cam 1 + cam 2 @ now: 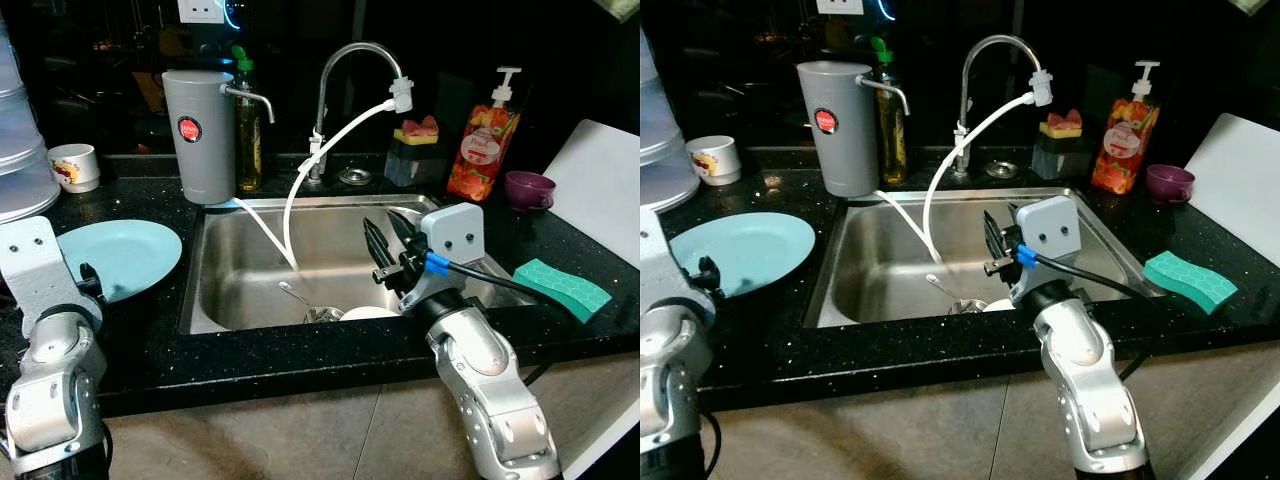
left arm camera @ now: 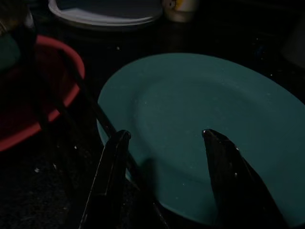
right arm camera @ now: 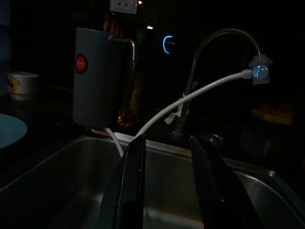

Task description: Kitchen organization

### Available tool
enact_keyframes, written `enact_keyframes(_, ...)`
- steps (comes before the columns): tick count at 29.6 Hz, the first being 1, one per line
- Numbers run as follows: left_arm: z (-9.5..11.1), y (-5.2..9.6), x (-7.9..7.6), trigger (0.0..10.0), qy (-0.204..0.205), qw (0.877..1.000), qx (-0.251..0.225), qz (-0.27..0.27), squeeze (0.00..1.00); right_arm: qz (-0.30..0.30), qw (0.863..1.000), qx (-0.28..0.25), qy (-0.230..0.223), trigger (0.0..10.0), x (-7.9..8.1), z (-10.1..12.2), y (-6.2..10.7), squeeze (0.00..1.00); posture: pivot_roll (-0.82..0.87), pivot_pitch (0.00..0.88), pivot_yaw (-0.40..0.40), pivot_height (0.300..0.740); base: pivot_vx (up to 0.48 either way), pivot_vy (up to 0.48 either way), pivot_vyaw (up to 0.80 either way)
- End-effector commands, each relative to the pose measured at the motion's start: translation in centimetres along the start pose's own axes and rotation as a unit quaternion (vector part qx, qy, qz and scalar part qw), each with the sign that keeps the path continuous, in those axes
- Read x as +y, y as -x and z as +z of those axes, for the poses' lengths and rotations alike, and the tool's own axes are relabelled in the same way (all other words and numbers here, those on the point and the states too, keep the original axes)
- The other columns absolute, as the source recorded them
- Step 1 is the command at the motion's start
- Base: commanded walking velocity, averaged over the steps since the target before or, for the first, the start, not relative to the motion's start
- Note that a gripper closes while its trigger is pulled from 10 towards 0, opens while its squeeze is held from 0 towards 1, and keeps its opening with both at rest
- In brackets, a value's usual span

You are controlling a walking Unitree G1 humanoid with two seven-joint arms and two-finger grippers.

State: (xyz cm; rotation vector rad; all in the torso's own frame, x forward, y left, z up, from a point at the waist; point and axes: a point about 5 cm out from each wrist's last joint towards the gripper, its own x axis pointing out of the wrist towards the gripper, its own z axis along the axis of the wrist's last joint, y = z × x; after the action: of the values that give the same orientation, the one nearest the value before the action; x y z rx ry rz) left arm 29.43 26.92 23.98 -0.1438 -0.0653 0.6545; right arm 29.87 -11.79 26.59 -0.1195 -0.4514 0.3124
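Observation:
A light blue plate (image 1: 125, 255) lies on the black counter left of the steel sink (image 1: 240, 270). My left gripper (image 2: 167, 138) hovers low over the plate's near edge, open, with nothing between its fingers. My right gripper (image 1: 388, 240) is raised over the right half of the sink, pointing toward the faucet (image 1: 345, 60). Its two black fingers (image 3: 131, 181) stand slightly apart and hold nothing. At the bottom of the sink lie a metal spoon (image 1: 295, 297) and a white dish (image 1: 368, 313), partly hidden by the front rim.
A grey water filter (image 1: 198, 135), a bottle (image 1: 247, 130) and a white hose (image 1: 300, 190) stand behind the sink. An orange soap dispenser (image 1: 485, 140), purple cup (image 1: 528, 188), green sponge (image 1: 562, 288) and white board (image 1: 600, 190) are on the right. A white mug (image 1: 75, 165) is at the far left. A red bowl (image 2: 28, 95) lies beside the plate.

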Motion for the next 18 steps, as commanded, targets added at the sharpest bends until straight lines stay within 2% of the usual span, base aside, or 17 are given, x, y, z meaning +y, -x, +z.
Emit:
enact_keyframes(1,-0.4,-0.2,-0.2,10.0,0.011,1.000,0.017,0.004,0.00,-0.004,1.000,-0.004,0.005,10.0,-0.1,0.1,-0.2,0.00,0.06,0.081,-0.049,0.740,0.000,0.000,0.00)
enact_keyframes(4,-0.9,-0.7,-0.5,9.6,0.036,0.998,0.044,0.017,0.00,-0.004,1.000,-0.005,0.004,10.0,-0.1,0.1,-0.2,0.00,0.06,0.081,-0.049,0.740,0.000,0.000,0.00)
enact_keyframes(11,-1.3,-0.9,-0.6,9.2,0.047,0.997,0.057,0.032,0.00,-0.006,1.000,-0.005,0.005,10.0,-0.1,0.1,-0.2,0.00,0.05,0.077,-0.045,0.740,0.000,0.000,0.00)
enact_keyframes(13,-1.5,-1.0,-0.4,9.0,0.048,0.996,0.064,0.041,0.00,-0.006,1.000,-0.004,0.005,10.0,-0.2,0.1,-0.2,0.00,0.05,0.077,-0.045,0.740,0.000,0.000,0.00)
enact_keyframes(15,-2.0,-1.3,0.4,8.3,0.048,0.994,0.075,0.066,0.00,-0.006,1.000,-0.004,0.005,10.0,-0.1,0.1,-0.2,0.00,0.05,0.077,-0.047,0.740,0.000,0.000,0.00)
enact_keyframes(18,-2.0,-1.4,0.5,8.2,0.048,0.993,0.075,0.072,0.00,-0.006,1.000,-0.005,0.005,10.0,-0.1,0.1,-0.2,0.00,0.05,0.077,-0.047,0.740,0.000,0.000,0.00)
